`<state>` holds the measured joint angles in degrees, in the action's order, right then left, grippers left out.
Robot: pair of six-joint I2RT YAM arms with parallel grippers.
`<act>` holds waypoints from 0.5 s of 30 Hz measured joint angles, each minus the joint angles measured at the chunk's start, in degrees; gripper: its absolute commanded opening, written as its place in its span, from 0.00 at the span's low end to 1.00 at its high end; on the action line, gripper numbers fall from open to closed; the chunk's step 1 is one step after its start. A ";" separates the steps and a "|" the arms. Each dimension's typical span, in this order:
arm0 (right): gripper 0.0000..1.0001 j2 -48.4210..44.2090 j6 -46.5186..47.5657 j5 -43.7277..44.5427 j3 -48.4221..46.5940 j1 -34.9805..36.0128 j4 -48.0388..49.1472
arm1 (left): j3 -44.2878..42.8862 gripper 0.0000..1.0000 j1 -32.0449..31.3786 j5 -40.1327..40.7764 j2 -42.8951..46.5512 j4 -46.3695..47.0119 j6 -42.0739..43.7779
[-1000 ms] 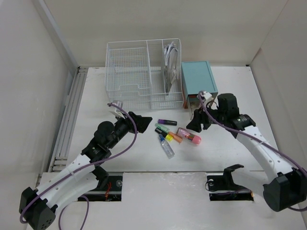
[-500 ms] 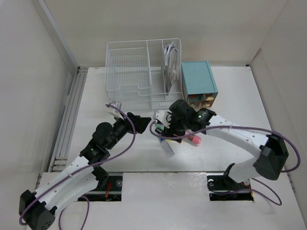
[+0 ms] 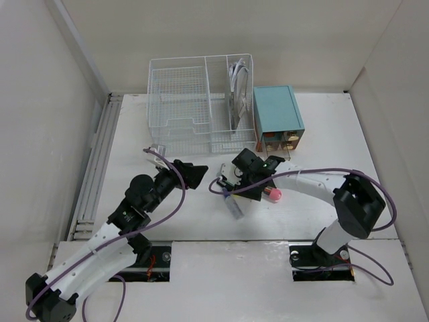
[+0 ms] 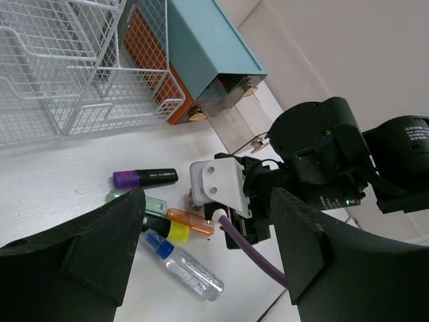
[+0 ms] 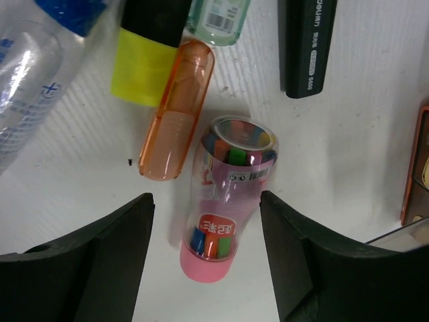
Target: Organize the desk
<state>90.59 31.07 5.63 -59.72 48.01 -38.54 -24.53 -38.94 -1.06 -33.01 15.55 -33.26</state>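
On the white desk [image 3: 134,134] lies a cluster of pens. In the right wrist view, a clear tube with a pink cap [image 5: 226,201] lies flat between the fingers of my right gripper [image 5: 206,201], which is open with a gap on each side. Beside it are an orange marker [image 5: 175,114], a yellow-capped marker [image 5: 144,60], a green one [image 5: 218,17], a black marker [image 5: 308,47] and a clear bottle [image 5: 27,80]. My left gripper [image 4: 208,194] hangs open left of the cluster, holding nothing, facing the right wrist. From above, the right gripper [image 3: 258,188] hides most of the cluster.
A white wire basket [image 3: 201,100] stands at the back with papers in its right section. A teal drawer box [image 3: 276,114] sits to its right, one drawer [image 4: 231,90] slightly out. The clear bottle [image 3: 234,209] lies nearest the front edge. Pale walls enclose the desk.
My right arm came down over the pen cluster and now sits low over the pink-capped tube. The left arm shifted only slightly.
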 measured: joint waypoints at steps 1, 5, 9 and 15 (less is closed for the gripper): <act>0.70 0.28 -0.07 0.33 0.00 -0.04 0.28 | 0.17 0.73 0.00 0.07 0.15 -0.02 0.00; 0.70 2.32 -1.11 1.29 0.00 -1.27 1.66 | 0.55 0.73 0.00 0.09 0.28 -0.20 0.02; 0.70 5.20 -1.86 1.44 -0.15 -2.95 1.84 | 0.57 0.73 0.00 0.09 0.63 -0.42 0.02; 0.37 7.74 -2.67 0.85 -0.72 -5.33 2.60 | 0.68 0.73 0.00 0.09 1.66 -0.55 0.02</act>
<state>98.32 28.40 6.48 -60.45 42.68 -35.94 -23.86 -38.94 -0.97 -31.35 15.00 -33.23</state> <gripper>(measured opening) 0.546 0.724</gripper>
